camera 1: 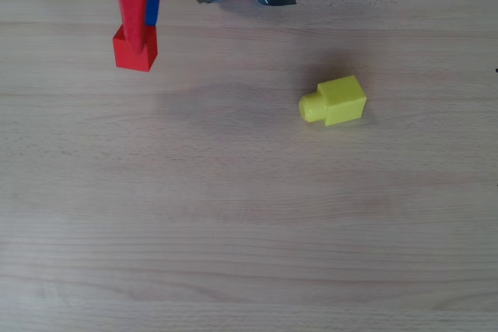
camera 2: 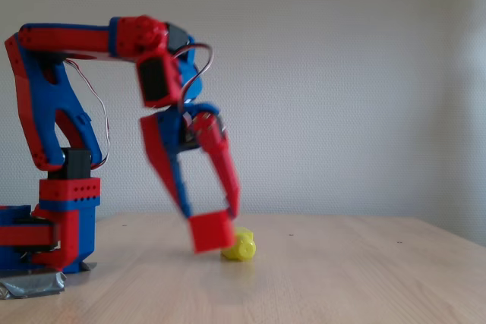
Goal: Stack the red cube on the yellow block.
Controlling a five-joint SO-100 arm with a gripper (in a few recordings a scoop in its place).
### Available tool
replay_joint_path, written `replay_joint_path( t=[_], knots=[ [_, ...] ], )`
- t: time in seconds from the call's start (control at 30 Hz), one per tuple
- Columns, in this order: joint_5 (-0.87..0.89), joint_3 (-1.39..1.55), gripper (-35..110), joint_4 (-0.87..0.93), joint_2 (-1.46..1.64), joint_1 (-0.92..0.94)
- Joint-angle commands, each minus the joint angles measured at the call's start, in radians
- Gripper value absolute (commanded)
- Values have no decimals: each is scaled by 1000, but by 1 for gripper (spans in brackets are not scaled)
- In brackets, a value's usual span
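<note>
Holding the red cube (camera 2: 210, 231) between its fingertips, the gripper (camera 2: 209, 221) sits at the lower centre-left of the fixed view, jaws closed in just enough to pinch the cube's sides. In the overhead view the cube (camera 1: 135, 50) shows at the upper left of the frame, below the red finger. It is lifted clear of the counter (camera 1: 249, 231).

The yellow block (camera 1: 334, 101) lies on its side right of centre in the overhead view, well apart from the cube, its round stub pointing toward the left of the frame. In the fixed view the block (camera 2: 238, 245) peeks out behind the cube's lower right corner.

The risks, as I judge them: the grip looks shallow, at the very fingertips, so the cube could twist or slip during the carry across. The block's top face is hardly bigger than the cube, so an off-centre release would let it tip off. Coming in too low could shove the block aside.
</note>
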Motion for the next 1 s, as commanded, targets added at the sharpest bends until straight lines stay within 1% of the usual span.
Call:
replay_joint_path(
  t=[0.0, 0.2, 0.37, 0.57, 0.97],
  knots=[
    [48, -103, 11, 46, 81, -118],
    [183, -175, 10, 103, 86, -396],
    [232, -178, 10, 114, 89, -555],
    [268, -175, 10, 97, 69, -666],
    [334, -169, 9, 37, -41, -825]
  ],
)
